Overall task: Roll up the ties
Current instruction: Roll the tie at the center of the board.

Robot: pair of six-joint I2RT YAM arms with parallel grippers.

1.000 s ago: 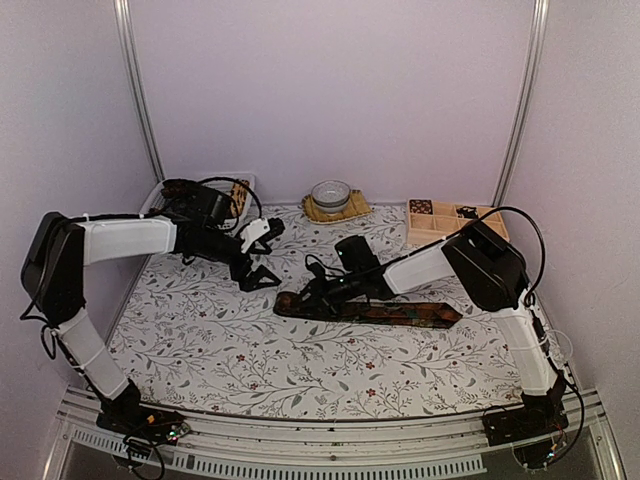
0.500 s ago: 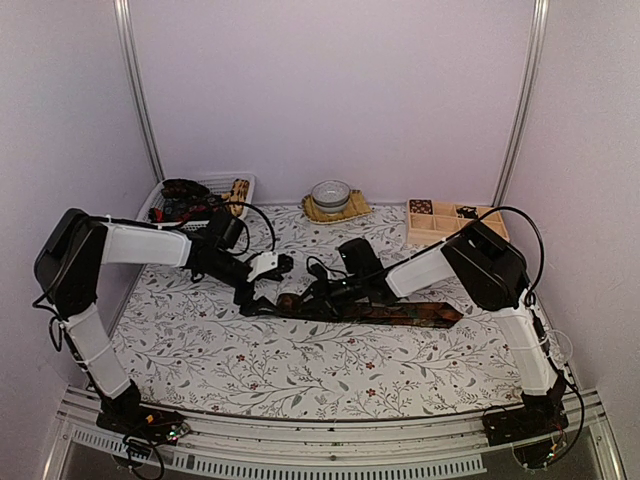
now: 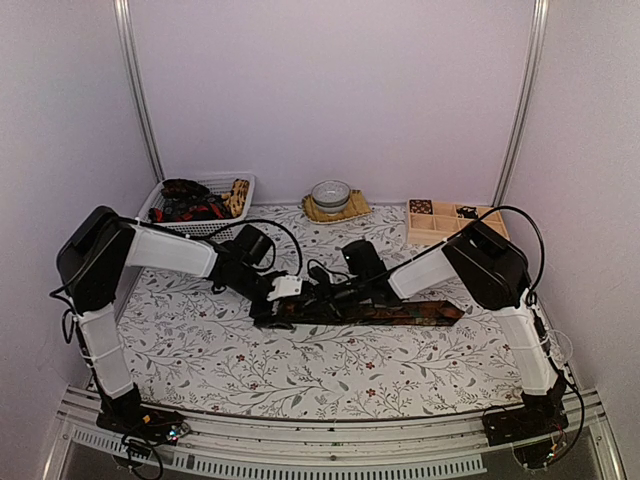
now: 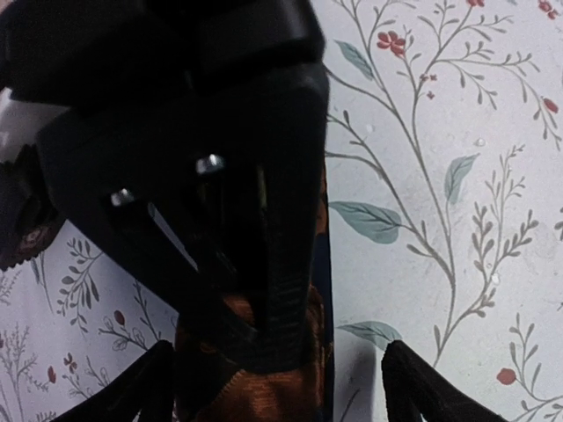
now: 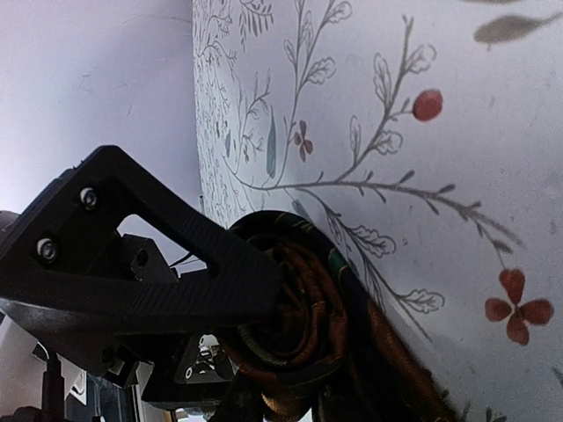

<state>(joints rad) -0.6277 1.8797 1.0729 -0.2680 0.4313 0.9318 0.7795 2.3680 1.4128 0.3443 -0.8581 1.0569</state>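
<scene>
A dark tie with a red-brown pattern [image 3: 405, 313] lies flat across the middle of the table. Its left end is wound into a small roll [image 5: 303, 330]. My right gripper [image 3: 316, 298] is shut on that roll, and the coils wrap around its fingers [image 5: 202, 272]. My left gripper [image 3: 273, 308] is open at the roll's left side. In the left wrist view its fingertips [image 4: 413, 387] straddle the brown tie fabric [image 4: 281, 396] and the right gripper's black fingers [image 4: 273, 264]. I cannot tell whether it touches the fabric.
A white basket [image 3: 240, 183] with more ties stands at the back left. A bowl [image 3: 331, 192] on a mat sits at the back centre. A wooden compartment box [image 3: 440, 222] stands at the back right. The table has a floral cloth [image 3: 220, 350].
My left arm has swung from near the basket forward and right, down to the tie's rolled end. The right gripper has stayed on the roll, shifting slightly.
</scene>
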